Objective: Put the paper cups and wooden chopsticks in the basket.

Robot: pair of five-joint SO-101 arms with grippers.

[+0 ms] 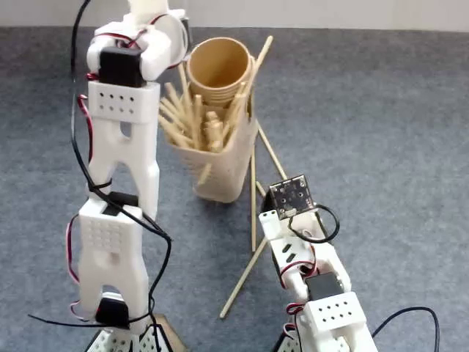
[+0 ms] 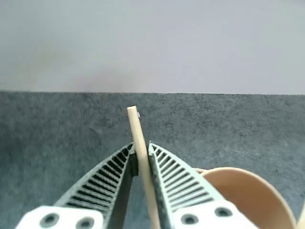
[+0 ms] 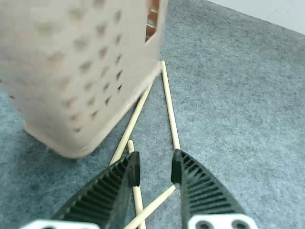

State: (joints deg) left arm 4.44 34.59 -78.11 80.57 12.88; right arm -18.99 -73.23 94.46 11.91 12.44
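Observation:
A beige perforated basket (image 1: 218,172) stands on the grey carpet, holding a stack of paper cups (image 1: 218,64) and several wooden chopsticks (image 1: 179,121). In the left wrist view my left gripper (image 2: 141,149) is shut on one upright chopstick (image 2: 135,126), just beside the cups' rims (image 2: 248,183). My left arm (image 1: 121,110) stretches along the basket's left side. My right gripper (image 3: 155,167) is open, low over the carpet near the basket's base (image 3: 81,71). A loose chopstick (image 3: 136,191) lies between its fingers, and a crossing one (image 3: 153,205) lies beneath them.
More loose chopsticks lie on the carpet right of the basket: one long one (image 1: 245,275) slanting toward my right arm (image 1: 300,257), one (image 1: 253,198) running straight, one (image 1: 271,152) by the basket's side. Open carpet spreads to the right.

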